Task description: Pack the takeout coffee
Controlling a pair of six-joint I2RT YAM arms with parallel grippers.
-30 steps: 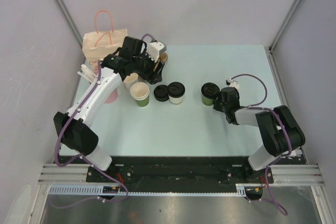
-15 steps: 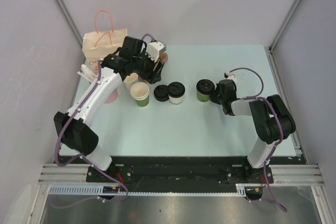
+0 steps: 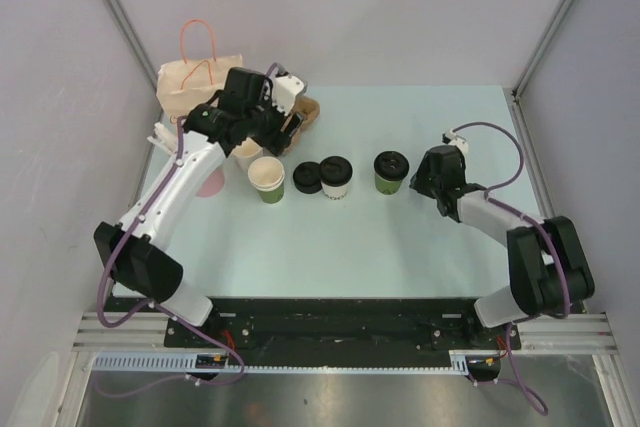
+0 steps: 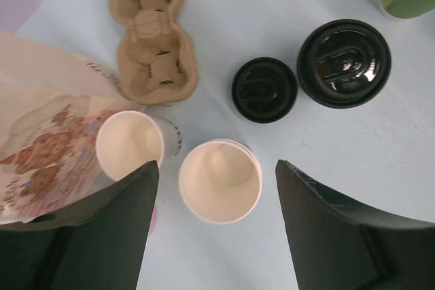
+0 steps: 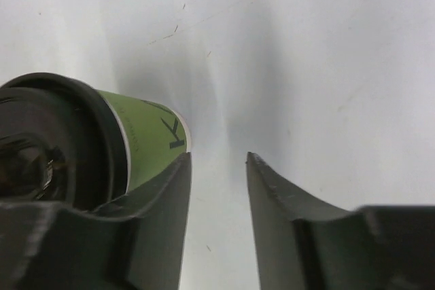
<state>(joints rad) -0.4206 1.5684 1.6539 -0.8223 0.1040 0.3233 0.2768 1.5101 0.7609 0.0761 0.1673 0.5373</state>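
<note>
The white-sided cup with a black lid (image 3: 335, 177) stands mid-table; it also shows in the left wrist view (image 4: 344, 63). The green-sided cup with a black lid (image 3: 391, 172) stands to its right. In the right wrist view the green cup (image 5: 146, 137) sits just outside my left finger. My right gripper (image 3: 415, 183) (image 5: 218, 156) is partly open and empty, close beside the green cup's right side. My left gripper (image 3: 268, 135) (image 4: 216, 164) is wide open and empty, hovering above two lidless cups.
A lidless green cup (image 3: 267, 179) (image 4: 219, 181) and a lidless white cup (image 3: 247, 154) (image 4: 129, 144) stand at the left. A loose black lid (image 3: 307, 178) (image 4: 264, 89) lies beside the white lidded cup. A cardboard cup carrier (image 3: 307, 110) (image 4: 151, 39) and a paper bag (image 3: 195, 82) sit behind.
The right gripper nudged the green lidded cup a little left, then drew back to the right of it. The left gripper shifted slightly back and left, uncovering the carrier.
</note>
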